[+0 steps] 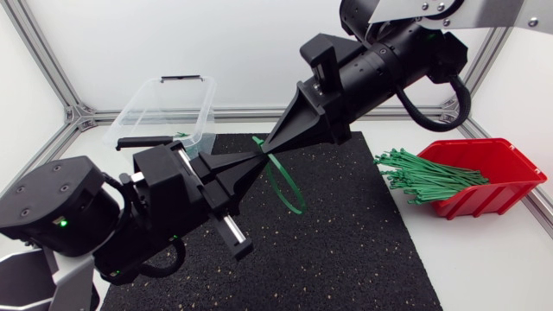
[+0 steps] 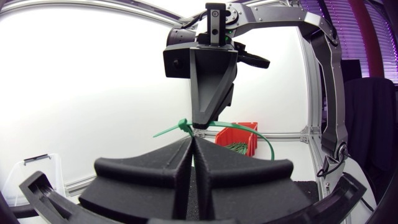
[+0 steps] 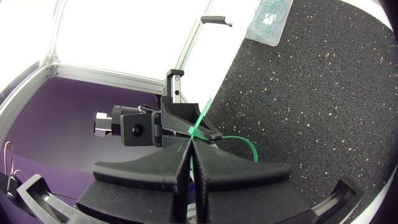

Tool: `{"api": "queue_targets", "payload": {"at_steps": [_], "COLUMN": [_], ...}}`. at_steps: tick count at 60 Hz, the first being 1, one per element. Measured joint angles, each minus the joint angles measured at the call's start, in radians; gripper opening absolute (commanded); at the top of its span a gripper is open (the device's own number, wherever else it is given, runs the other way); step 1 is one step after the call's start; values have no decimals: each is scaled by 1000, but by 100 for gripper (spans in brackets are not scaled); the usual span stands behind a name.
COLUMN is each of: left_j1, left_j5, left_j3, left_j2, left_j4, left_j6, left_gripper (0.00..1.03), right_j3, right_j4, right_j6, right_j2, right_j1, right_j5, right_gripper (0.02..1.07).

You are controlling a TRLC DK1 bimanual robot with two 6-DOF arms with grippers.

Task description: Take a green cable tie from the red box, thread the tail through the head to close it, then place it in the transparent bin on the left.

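A green cable tie (image 1: 297, 206) hangs as a loop above the black mat, held where my two grippers meet tip to tip. My left gripper (image 1: 256, 161) comes up from the lower left and is shut on the tie. My right gripper (image 1: 269, 145) comes down from the upper right and is shut on it too. In the left wrist view the tie (image 2: 182, 125) crosses just beyond my left gripper (image 2: 193, 140), under the right gripper (image 2: 200, 126). In the right wrist view the tie (image 3: 200, 121) runs out from my right gripper (image 3: 189, 143). The red box (image 1: 505, 168) stands at the right.
A bundle of green ties (image 1: 428, 177) sticks out of the red box toward the mat (image 1: 337, 255). The transparent bin (image 1: 164, 108) stands at the back left; the right wrist view shows some green ties lying in the bin (image 3: 267, 22). The frame posts edge the table.
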Motion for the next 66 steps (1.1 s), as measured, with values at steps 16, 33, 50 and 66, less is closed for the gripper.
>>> {"api": "queue_targets", "payload": {"at_steps": [16, 33, 50, 66], "left_j1": [3, 9, 37, 89], "left_j5": [26, 50, 119, 227], "left_j3": [0, 0, 0, 1], "left_j2": [-60, -66, -71, -124], "left_j4": [-68, -71, -89, -132], "left_j6": [-12, -30, -34, -53], "left_gripper": [4, 4, 4, 4], "right_j3": [0, 0, 0, 0], "right_j4": [3, 6, 8, 14], "right_j6": [0, -11, -45, -69], "right_j2": [-16, -34, -56, -69], "right_j1": [13, 17, 18, 5], "right_j5": [10, 41, 125, 203], "right_gripper": [8, 29, 37, 37]}}
